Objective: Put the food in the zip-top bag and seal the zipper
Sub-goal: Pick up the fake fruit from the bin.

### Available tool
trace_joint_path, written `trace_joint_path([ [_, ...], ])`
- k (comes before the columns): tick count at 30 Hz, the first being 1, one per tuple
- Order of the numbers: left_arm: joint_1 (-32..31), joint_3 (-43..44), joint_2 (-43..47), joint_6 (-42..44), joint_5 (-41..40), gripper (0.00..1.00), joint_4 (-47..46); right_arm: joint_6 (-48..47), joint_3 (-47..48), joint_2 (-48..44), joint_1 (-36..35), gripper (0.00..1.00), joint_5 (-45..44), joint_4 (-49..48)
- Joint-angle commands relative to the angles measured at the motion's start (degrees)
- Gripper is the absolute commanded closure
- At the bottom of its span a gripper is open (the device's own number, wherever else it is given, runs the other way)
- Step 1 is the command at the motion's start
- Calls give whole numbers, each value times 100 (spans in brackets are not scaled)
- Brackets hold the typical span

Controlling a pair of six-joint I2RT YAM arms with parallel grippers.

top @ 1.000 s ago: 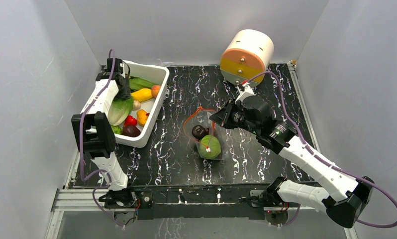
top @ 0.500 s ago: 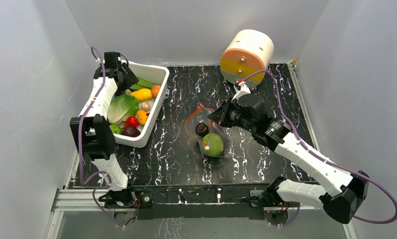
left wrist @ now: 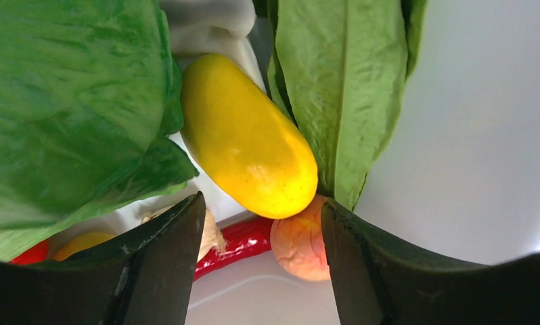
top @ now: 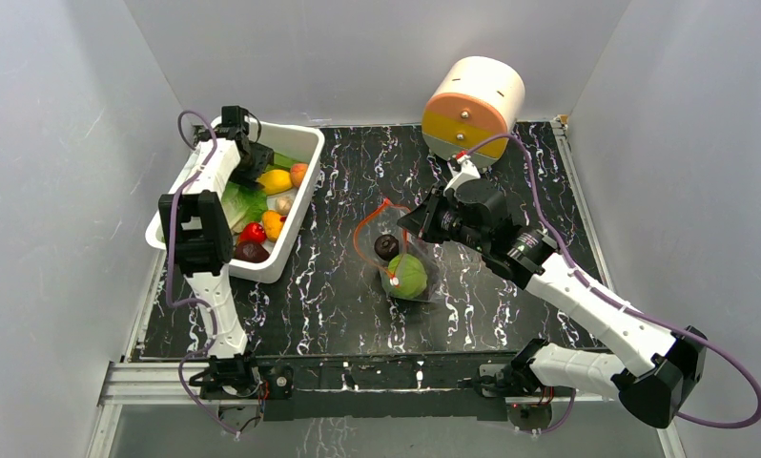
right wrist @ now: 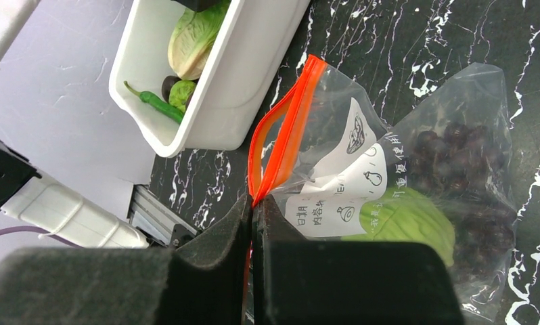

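The clear zip-top bag [top: 402,262] lies mid-table with the green cabbage [top: 407,277] and a dark round fruit [top: 386,246] inside. In the right wrist view the bag [right wrist: 389,156] also holds the purple grape bunch [right wrist: 457,162] and the cabbage [right wrist: 402,220]. My right gripper [right wrist: 254,203] is shut on the orange-red zipper strip [right wrist: 287,128], holding the mouth open as a loop; it also shows in the top view [top: 412,223]. My left gripper [left wrist: 262,203] hangs open and empty in the white bin, just over the yellow oval fruit [left wrist: 247,139] and the orange-peach piece [left wrist: 300,244].
The white bin [top: 300,205] at the left holds lettuce leaves [left wrist: 64,101], a red chili [left wrist: 237,244], a red pepper [top: 252,232] and a dark fruit [top: 253,251]. A cream, orange and grey cylinder [top: 472,105] stands at the back. Grey walls close in both sides.
My left gripper has swung right from the bin's far left rim to over the yellow fruit. My right gripper has shifted slightly, and the bag's mouth with it.
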State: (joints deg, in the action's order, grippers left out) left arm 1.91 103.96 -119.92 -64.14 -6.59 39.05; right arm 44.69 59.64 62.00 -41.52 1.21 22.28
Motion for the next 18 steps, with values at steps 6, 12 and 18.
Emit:
trace_joint_path([
  [6, -18, 707, -376, -799, 37, 35, 596, 38, 365, -33, 10, 100, -29, -608],
  [12, -14, 338, -474, -925, 302, 35, 264, 91, 335, -70, 6, 100, -59, -631],
  [18, -12, 184, -700, -1017, 272, 33, 306, 125, 329, -53, 9, 100, -102, -630],
])
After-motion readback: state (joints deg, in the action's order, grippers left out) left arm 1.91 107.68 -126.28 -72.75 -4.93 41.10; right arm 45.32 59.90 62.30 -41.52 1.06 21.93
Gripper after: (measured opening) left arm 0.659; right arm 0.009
